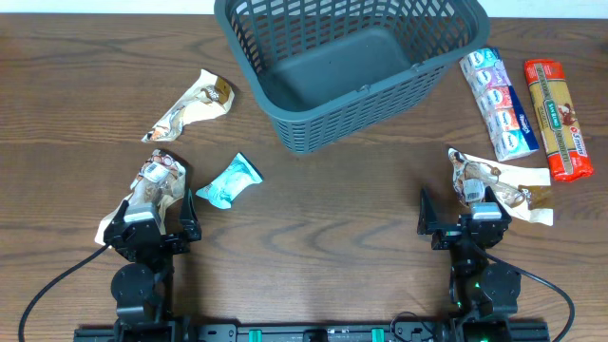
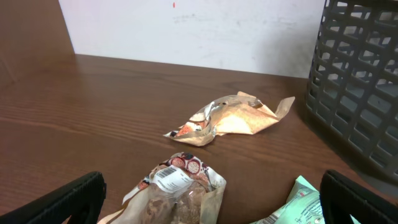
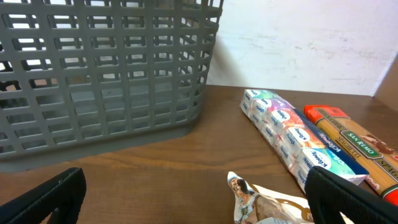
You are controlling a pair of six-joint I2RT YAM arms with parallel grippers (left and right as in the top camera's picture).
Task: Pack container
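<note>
One container [image 1: 285, 123], a dark grey-blue lattice basket, sits at the far centre of the table [image 1: 332, 237], and the top edge of the overhead view cuts off its back rim.

There are six packets, three a side. On the left are a crumpled packet [image 1: 190, 106], a labelled packet [image 1: 157, 176] and a teal packet [image 1: 231, 182]. On the right are a blue-and-white multipack [image 1: 499, 103] and a red packet [image 1: 559, 119] side by side, the red one nearest the right edge, and nearer the arms a brown-and-white packet [image 1: 503, 185].

There are two grippers. The left gripper [image 1: 149, 220] has its jaws spread wide, with the labelled packet lying on the table below them. The right gripper [image 1: 470, 211] is just as wide, with the brown-and-white packet just ahead of it. Bare wood runs broad between the two arms and up to the container's near wall.
</note>
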